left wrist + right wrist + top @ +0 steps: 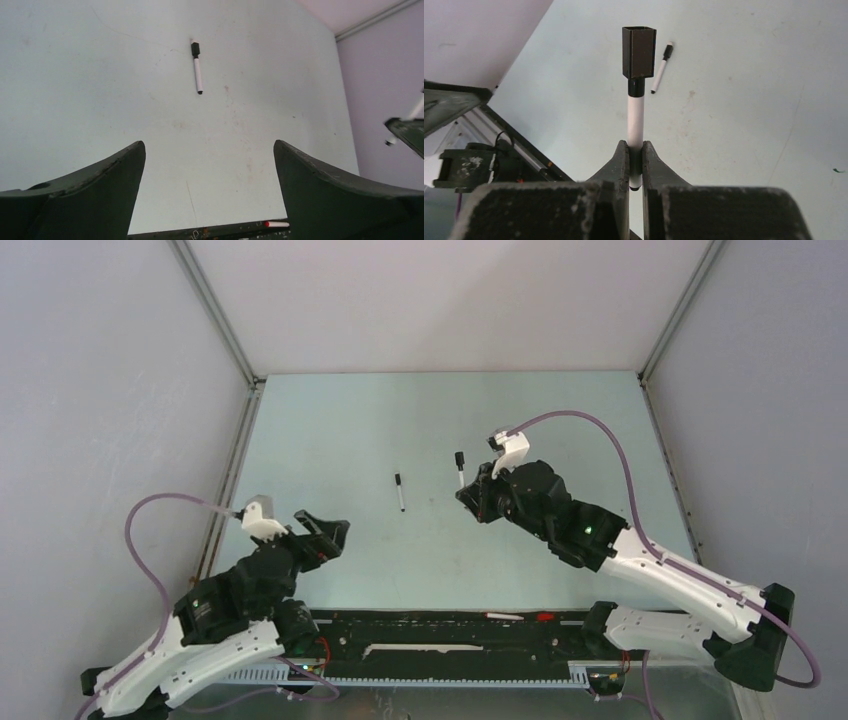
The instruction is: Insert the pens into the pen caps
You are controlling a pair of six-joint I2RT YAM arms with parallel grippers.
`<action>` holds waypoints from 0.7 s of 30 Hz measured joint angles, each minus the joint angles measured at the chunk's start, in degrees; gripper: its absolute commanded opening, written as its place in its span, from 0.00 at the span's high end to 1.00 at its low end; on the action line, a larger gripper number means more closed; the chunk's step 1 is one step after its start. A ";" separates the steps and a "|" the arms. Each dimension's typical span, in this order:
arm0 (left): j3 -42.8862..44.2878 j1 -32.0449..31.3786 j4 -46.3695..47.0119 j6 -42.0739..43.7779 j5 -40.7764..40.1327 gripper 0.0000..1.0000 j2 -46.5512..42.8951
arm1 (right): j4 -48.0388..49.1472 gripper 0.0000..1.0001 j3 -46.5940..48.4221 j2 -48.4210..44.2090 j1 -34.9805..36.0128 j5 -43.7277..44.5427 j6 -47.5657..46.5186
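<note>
My right gripper [470, 492] is shut on a white pen [636, 120] near its lower end. The pen points away from the fingers and carries a black cap [639, 52] on its far tip. It also shows in the top view [460, 472], held above the table right of centre. A second white pen with a black cap [400, 491] lies flat on the table at the centre; it shows in the left wrist view [197, 67] and in the right wrist view [661, 68]. My left gripper [330, 532] is open and empty, near the table's left front, well short of the lying pen.
The pale table [350, 430] is enclosed by white walls with metal corner posts [215, 310]. A black rail [440, 625] runs along the near edge between the arm bases, with a red-tipped white stick [276, 224] on it. Purple cables [600, 430] loop over both arms.
</note>
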 measured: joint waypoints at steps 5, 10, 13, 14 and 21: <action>1.20 -0.07 -2.64 3.43 0.96 0.00 -5.68 | -1.46 1.00 0.00 2.03 -0.52 2.56 0.42; 10.56 -0.07 -9.84 5.33 -1.20 0.00 -4.96 | -2.95 1.00 0.02 4.63 -2.91 4.74 2.91; 15.41 -0.07 -11.80 7.65 -2.78 0.00 -4.57 | -3.37 1.00 0.04 6.75 -4.74 5.42 4.79; 15.85 -0.07 -12.04 8.50 -3.43 0.00 -4.57 | -3.48 1.00 0.04 7.76 -5.33 5.64 5.42; 15.82 -0.07 -13.79 12.13 -5.20 0.00 -3.76 | -6.34 1.00 3.74 18.08 -8.22 8.02 9.33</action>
